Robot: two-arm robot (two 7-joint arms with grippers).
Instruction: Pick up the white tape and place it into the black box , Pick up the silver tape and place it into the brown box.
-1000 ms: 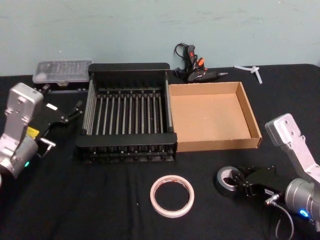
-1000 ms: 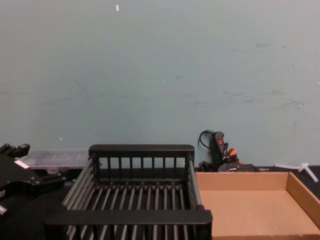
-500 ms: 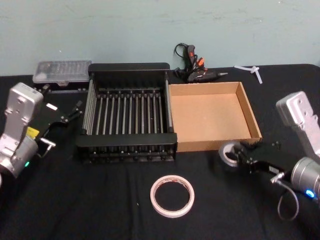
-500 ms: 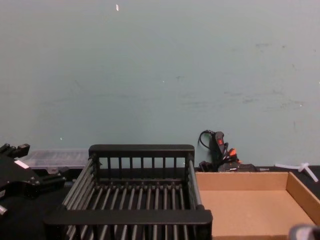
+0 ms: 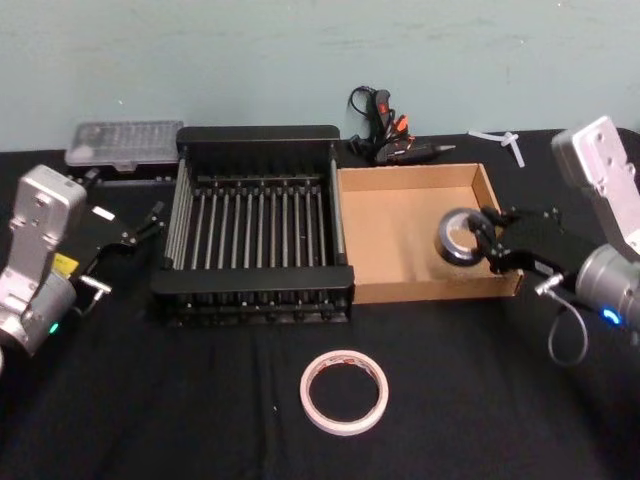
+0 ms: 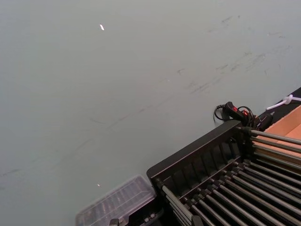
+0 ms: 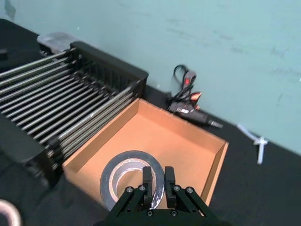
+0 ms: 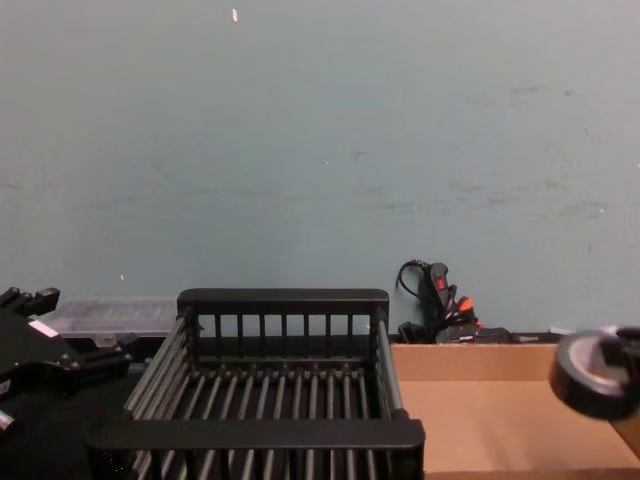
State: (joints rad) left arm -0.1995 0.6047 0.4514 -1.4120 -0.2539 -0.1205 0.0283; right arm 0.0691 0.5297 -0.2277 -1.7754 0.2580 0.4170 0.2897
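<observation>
My right gripper (image 5: 487, 243) is shut on the silver tape (image 5: 459, 238), a dark grey roll held in the air over the right part of the brown box (image 5: 400, 235). In the right wrist view the fingers pinch the silver tape (image 7: 127, 181) at its rim above the brown box (image 7: 160, 136). The white tape (image 5: 345, 391) lies flat on the black cloth in front of the black box (image 5: 250, 275). The left gripper (image 5: 148, 222) rests open to the left of the black box.
A black and orange glue gun (image 5: 390, 140) lies behind the boxes by the wall. A clear plastic case (image 5: 125, 143) sits at the back left. A small white plastic piece (image 5: 500, 140) lies at the back right. Black cloth covers the table.
The right gripper has lifted the silver tape off the cloth at the front right and carried it back over the brown box. The left arm has not moved.
</observation>
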